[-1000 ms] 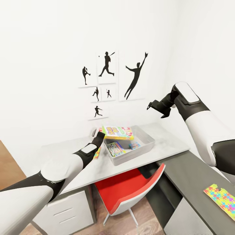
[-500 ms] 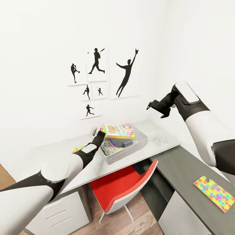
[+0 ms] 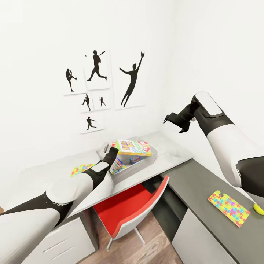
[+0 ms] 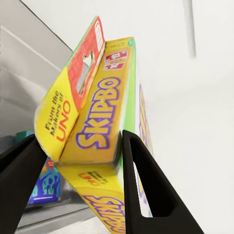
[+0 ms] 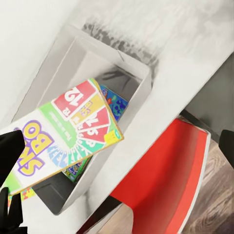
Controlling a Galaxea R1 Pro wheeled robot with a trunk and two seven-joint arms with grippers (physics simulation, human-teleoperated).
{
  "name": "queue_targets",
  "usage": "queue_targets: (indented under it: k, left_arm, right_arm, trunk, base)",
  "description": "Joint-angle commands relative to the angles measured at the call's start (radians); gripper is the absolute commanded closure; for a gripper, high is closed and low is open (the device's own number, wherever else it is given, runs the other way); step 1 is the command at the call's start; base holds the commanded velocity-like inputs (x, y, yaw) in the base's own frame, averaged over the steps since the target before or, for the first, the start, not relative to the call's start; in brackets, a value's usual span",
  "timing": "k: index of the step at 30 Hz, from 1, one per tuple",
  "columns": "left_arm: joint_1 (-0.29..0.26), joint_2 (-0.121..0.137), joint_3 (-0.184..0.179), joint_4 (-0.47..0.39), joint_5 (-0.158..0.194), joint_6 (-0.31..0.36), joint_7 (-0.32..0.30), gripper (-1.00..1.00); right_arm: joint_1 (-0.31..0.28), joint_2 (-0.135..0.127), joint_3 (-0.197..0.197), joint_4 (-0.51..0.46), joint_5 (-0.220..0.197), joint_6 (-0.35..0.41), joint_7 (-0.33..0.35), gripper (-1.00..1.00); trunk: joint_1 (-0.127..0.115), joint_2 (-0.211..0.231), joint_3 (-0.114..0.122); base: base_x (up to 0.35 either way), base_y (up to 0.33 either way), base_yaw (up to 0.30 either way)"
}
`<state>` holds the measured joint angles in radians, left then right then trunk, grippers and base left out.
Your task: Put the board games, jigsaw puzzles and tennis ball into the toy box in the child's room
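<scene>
My left gripper (image 3: pixel 111 148) is shut on one end of the Skip-Bo board game (image 3: pixel 134 147) and holds it roughly level just above the grey toy box (image 3: pixel 141 167) on the pale desk. In the left wrist view its fingers (image 4: pixel 141 185) clamp the yellow-edged Skip-Bo box (image 4: pixel 95 122). Two smaller colourful boxes (image 3: pixel 118 165) lie inside the toy box. One jigsaw puzzle (image 3: pixel 81 169) lies on the pale top to the left of the toy box. Another jigsaw puzzle (image 3: pixel 229 208) lies on the dark grey section beside the tennis ball (image 3: pixel 258 209). My right gripper (image 3: pixel 174 125) hangs open and empty in the air, right of the toy box.
A red chair (image 3: pixel 134 205) is tucked under the desk in front of the toy box. White drawers (image 3: pixel 62 238) sit under the desk's left end. White walls with baseball pictures (image 3: pixel 96 69) close off the corner behind the table (image 3: pixel 172 152).
The camera has swung right, so the whole scene has slid left and the tennis ball has come into view. The Skip-Bo box stays in my left gripper, now more over the toy box.
</scene>
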<state>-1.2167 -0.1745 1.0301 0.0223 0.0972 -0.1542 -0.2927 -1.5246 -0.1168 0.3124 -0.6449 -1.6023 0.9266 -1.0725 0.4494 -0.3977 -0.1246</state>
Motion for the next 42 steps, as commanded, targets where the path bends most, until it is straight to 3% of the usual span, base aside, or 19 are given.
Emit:
queue_targets:
  k: [1, 28, 36, 42]
  left_arm:
    - [-0.001, 0.0, -0.004, 0.002, 0.01, -0.005, -0.003, 1.0]
    - [-0.001, 0.0, -0.003, 0.002, 0.011, -0.011, -0.003, 1.0]
    - [-0.002, 0.0, 0.013, -0.007, 0.018, -0.021, -0.002, 1.0]
    - [-0.002, 0.0, 0.053, -0.008, 0.019, -0.055, -0.002, 1.0]
  right_arm:
    - [-0.001, -0.001, 0.007, -0.001, -0.008, 0.004, -0.007, -1.0]
    - [0.0, -0.001, 0.011, -0.001, -0.006, 0.006, -0.006, -1.0]
    - [0.0, -0.001, 0.012, -0.001, -0.006, 0.006, -0.006, -1.0]
    - [0.0, -0.001, 0.012, -0.001, -0.006, 0.006, -0.006, -1.0]
  trunk:
    - [0.001, -0.002, -0.003]
    - [0.001, -0.002, -0.029]
    - [0.001, -0.002, -0.039]
    - [0.001, -0.002, -0.048]
  base:
    - [0.0, 0.0, -0.014]
    - [0.0, 0.0, -0.001]
    - [0.0, 0.0, 0.0]
    - [0.0, 0.0, 0.0]
